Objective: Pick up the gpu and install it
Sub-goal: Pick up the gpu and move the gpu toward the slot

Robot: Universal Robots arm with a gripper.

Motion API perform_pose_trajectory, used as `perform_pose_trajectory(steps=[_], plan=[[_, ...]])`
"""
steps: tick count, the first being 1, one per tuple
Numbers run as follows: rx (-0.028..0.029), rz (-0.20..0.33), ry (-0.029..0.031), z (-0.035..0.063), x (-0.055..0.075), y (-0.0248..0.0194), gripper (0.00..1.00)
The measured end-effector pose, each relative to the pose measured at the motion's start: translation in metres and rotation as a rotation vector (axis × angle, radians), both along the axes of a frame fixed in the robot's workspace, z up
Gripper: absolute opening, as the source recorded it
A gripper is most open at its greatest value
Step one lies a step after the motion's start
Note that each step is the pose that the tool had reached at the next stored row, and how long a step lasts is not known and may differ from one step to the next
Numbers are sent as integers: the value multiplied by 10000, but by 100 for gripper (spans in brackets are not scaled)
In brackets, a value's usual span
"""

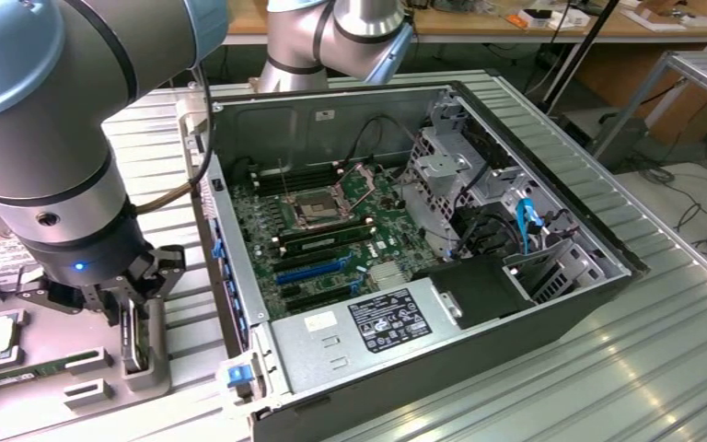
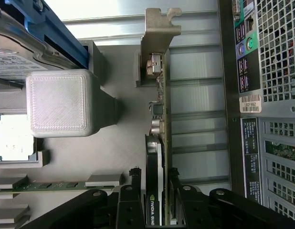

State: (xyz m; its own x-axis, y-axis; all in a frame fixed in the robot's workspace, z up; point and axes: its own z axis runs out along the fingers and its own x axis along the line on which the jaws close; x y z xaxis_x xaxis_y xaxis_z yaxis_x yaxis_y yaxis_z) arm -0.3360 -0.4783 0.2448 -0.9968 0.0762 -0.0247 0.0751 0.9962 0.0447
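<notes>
gripper [image 2: 153, 180] over edge-standing gpu [image 2: 162, 95] (wrist view shows bracket [image 2: 158, 33]), beside pc case [image 1: 452, 368]

The exterior view looks steeply down from nearby onto the open black metal computer case [image 1: 550, 308] on the ribbed silver tabletop [image 1: 648, 387]. The wrist view peers closely past the black pincer [image 2: 154, 174] along the thin black-faced, green-edged gpu [image 2: 163, 95]. Both views share that card and the case wall beside it.
</notes>
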Motion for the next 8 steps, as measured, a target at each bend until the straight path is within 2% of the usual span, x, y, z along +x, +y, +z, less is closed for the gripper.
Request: perform_pose_trajectory(steps=[8], plan=[[-3, 0, 4, 2, 19, 0, 33]])
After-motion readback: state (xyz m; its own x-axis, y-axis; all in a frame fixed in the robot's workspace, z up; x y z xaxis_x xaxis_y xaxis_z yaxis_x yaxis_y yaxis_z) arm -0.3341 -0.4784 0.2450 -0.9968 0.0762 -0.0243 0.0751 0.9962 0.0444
